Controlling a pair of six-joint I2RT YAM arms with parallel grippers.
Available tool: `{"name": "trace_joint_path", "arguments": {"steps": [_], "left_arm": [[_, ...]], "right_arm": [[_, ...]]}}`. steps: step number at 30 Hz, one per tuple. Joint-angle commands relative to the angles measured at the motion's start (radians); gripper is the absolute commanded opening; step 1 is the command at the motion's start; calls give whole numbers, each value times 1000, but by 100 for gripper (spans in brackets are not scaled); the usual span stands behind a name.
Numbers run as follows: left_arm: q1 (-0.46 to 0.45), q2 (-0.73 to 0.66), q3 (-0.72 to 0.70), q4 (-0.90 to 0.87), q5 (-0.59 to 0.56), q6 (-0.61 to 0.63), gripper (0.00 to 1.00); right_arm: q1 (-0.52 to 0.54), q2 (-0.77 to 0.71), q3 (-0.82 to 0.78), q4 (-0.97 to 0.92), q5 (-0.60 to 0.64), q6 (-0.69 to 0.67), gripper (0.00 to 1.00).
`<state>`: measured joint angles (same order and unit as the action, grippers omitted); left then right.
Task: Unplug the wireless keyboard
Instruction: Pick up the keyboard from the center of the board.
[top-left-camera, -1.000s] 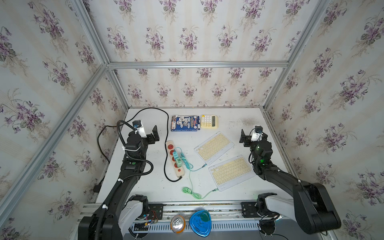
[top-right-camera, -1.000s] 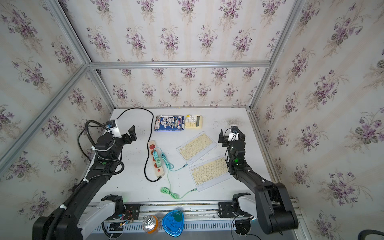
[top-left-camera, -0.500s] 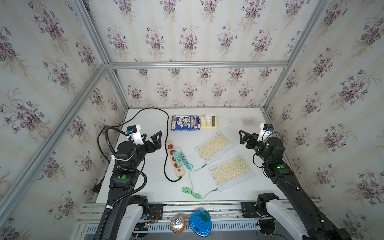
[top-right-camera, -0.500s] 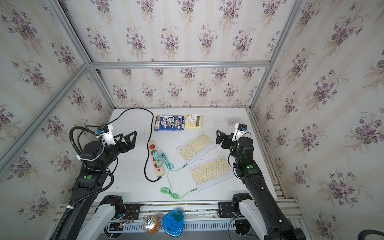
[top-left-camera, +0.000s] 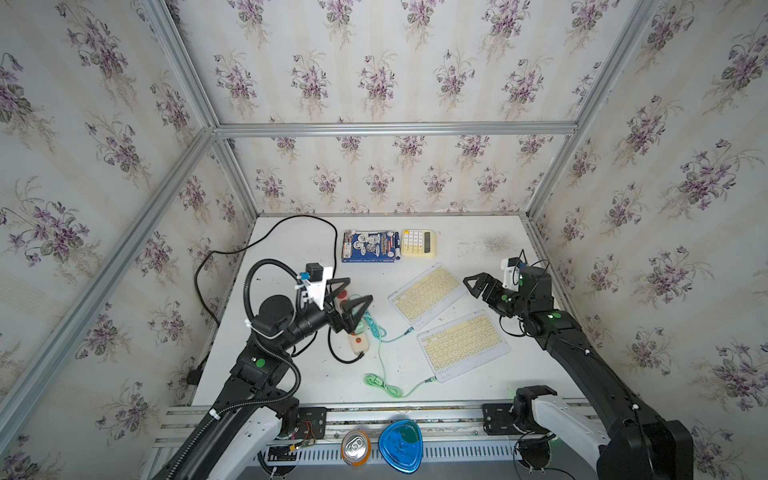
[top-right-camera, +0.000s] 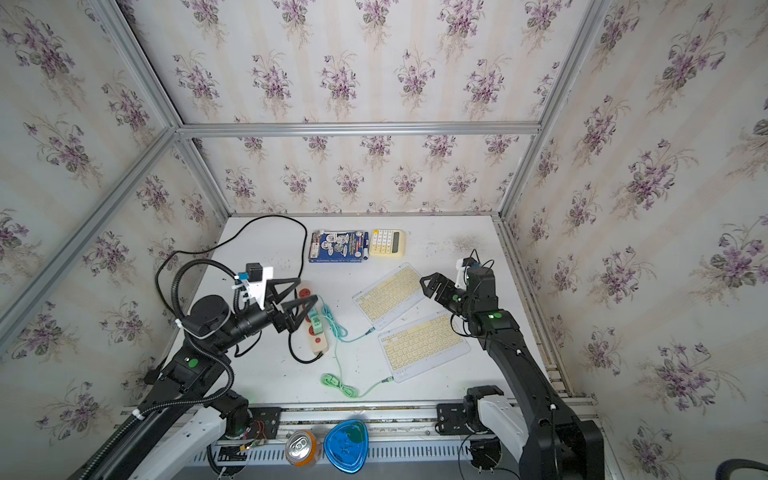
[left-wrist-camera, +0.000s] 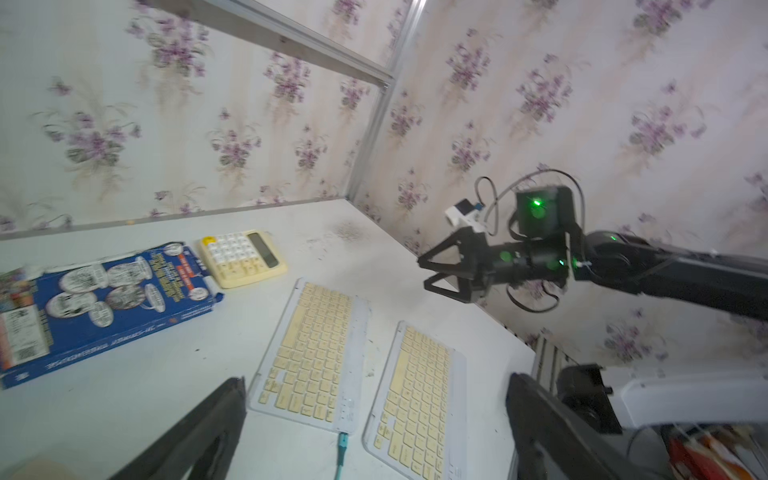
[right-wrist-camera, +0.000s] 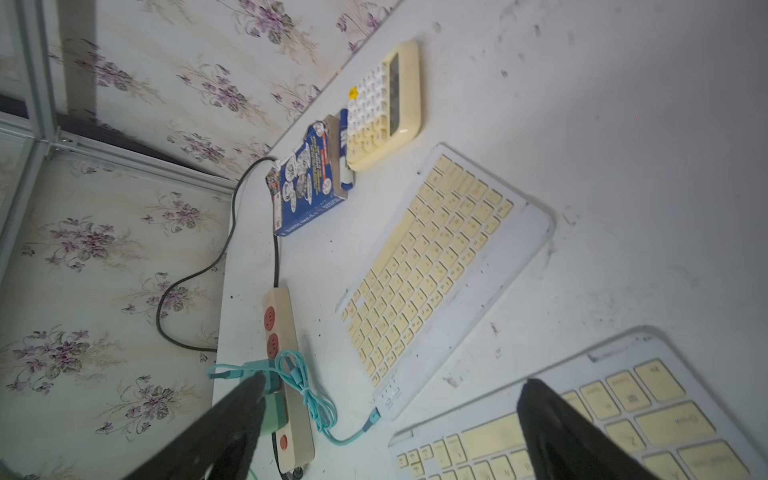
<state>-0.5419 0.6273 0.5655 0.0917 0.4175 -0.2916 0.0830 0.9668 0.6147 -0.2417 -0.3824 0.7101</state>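
Yellow far keyboard (top-left-camera: 428, 297) and near keyboard (top-left-camera: 463, 347) lie right of the middle in a top view, between my left gripper (top-left-camera: 358, 290) and right gripper (top-left-camera: 476, 286). Both are spread wide and empty.

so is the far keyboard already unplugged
No, the teal plug sits in the corner of the far keyboard.
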Motion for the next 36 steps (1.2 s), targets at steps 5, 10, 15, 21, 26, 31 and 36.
{"name": "trace_joint_path", "arguments": {"steps": [5, 10, 15, 21, 26, 31, 36], "left_arm": [[-443, 205, 68, -99, -395, 290, 93], [-562, 486, 201, -259, -410, 265, 84], [-595, 655, 277, -370, -364, 207, 75], [-604, 713, 339, -521, -331, 121, 71], [-632, 776, 353, -582, -331, 84, 66], [-663, 865, 396, -599, -332, 78, 62], [-677, 961, 440, -613, -333, 86, 56]], "right_arm": [[0, -92, -47, -199, 114, 159, 98], [-3, -148, -29, -329, 212, 188, 98], [-4, -217, -38, -371, 279, 234, 98], [-4, -237, -26, -447, 280, 321, 99], [-4, -263, -23, -549, 304, 403, 98], [-3, -299, -20, -589, 312, 399, 97], [-5, -327, -34, -595, 329, 405, 97]]}}
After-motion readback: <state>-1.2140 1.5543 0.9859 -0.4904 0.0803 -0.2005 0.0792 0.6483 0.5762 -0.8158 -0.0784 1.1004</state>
